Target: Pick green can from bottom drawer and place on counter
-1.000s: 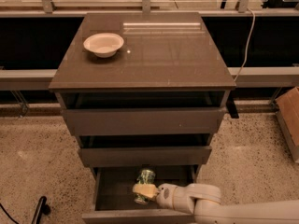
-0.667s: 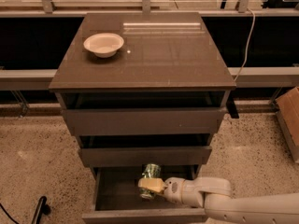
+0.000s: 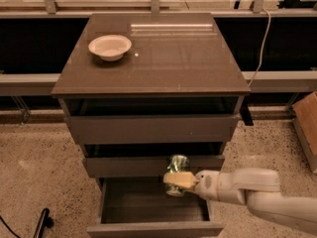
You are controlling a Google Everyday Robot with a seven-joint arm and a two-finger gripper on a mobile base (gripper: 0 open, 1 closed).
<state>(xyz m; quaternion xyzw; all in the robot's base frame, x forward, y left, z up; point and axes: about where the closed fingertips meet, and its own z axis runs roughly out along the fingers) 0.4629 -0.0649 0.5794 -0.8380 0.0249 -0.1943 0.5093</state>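
Jaws clamped on the green can [image 3: 178, 163], the gripper [image 3: 176, 179] just above the open bottom drawer [image 3: 148, 205], in front of the middle drawer [image 3: 133, 165]. Best play, I'd say: pull back clear of the overhang, rise straight, land on bare counter [image 3: 168, 58] surface, away from the white bowl [image 3: 110, 46].

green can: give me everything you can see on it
The can is small, shiny green metal with a paler top end, and it stands roughly upright. The gripper is shut on it, and a tan finger crosses and hides its middle. It appears to be held over the open bottom drawer, with its top showing against the middle drawer front. Nothing else visibly touches it. Any markings are too small to tell.
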